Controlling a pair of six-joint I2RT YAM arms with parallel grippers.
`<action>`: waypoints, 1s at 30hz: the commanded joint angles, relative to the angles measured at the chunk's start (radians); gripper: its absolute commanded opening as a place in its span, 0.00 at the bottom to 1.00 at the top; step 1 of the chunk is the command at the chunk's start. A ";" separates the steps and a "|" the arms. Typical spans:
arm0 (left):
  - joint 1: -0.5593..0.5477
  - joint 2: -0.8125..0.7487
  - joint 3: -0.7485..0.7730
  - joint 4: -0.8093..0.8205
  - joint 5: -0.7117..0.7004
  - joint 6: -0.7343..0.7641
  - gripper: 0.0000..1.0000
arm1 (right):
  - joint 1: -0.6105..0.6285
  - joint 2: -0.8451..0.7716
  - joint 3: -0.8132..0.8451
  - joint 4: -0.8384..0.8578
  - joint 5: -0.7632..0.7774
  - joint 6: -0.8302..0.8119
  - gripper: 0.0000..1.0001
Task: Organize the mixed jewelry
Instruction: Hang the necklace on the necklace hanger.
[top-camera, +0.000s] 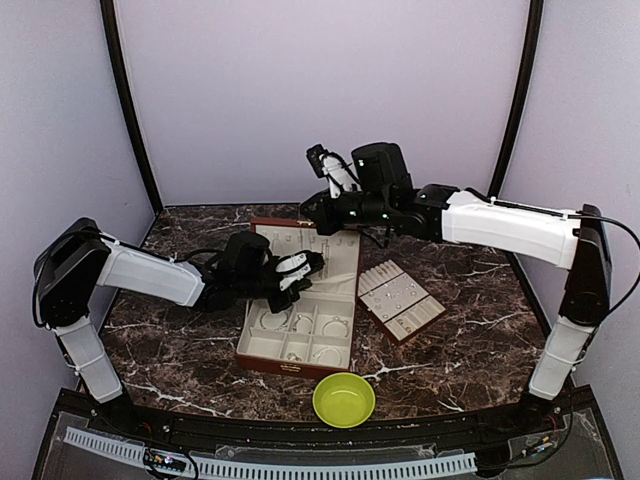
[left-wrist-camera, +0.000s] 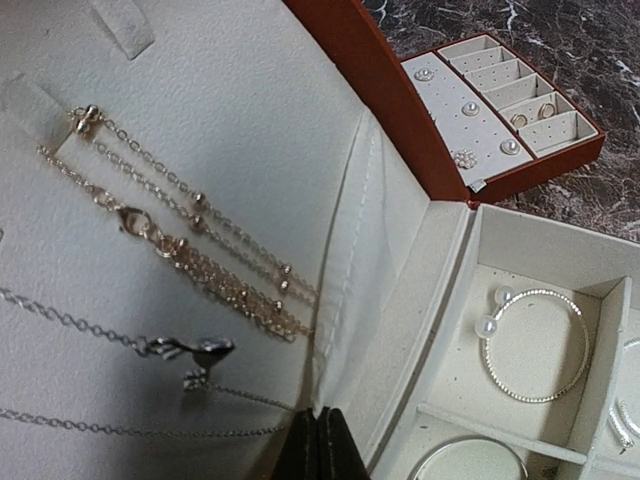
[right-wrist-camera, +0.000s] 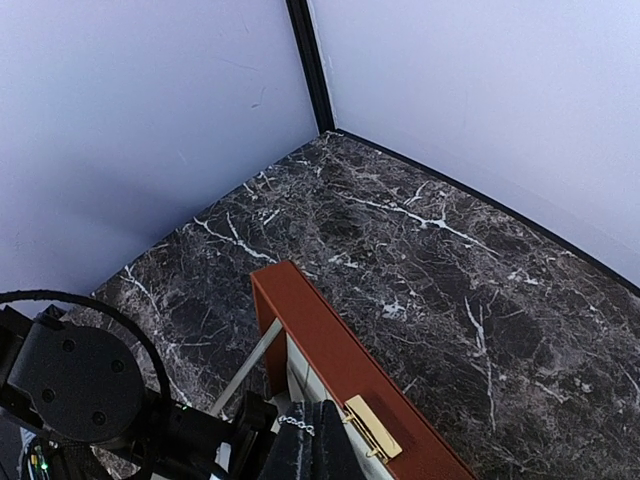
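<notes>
— What is the overhead view showing?
— The left gripper (top-camera: 312, 265) is hanging over the open box (top-camera: 290, 365), and the right gripper (top-camera: 322, 224) is reaching to the far edge of its lid. Thin hoops (top-camera: 335, 327) are lying in the near compartments. The tray (top-camera: 398, 305) is sitting just right of the box, and the green bowl (top-camera: 344, 400) is sitting nearer, at the front.
— And the left wrist camera?
— The fingers (left-wrist-camera: 305, 450) are pressing together with no gap, their tips at the edge of the lid's cloth pocket. Whether they are pinching it is unclear. Gold chains (left-wrist-camera: 185, 250) are lying farther up. A hoop with pearl ends (left-wrist-camera: 487, 326) is resting in a compartment, and studs (left-wrist-camera: 470, 108) are sitting in the tray.
— The right wrist?
— Its fingers (right-wrist-camera: 300, 455) are also pressing tight together beside the lid's brass clasp (right-wrist-camera: 372, 428). A bit of chain (right-wrist-camera: 293, 424) is touching them, but a grip cannot be confirmed.
</notes>
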 joint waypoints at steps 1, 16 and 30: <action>-0.020 -0.023 -0.005 -0.009 0.038 -0.018 0.00 | 0.009 0.017 0.005 0.031 -0.027 -0.016 0.00; -0.020 -0.046 -0.033 0.029 0.055 -0.040 0.00 | 0.014 0.025 -0.067 0.073 -0.014 -0.002 0.00; -0.021 -0.047 -0.035 0.032 0.063 -0.045 0.00 | 0.014 0.051 -0.088 0.124 0.054 -0.016 0.00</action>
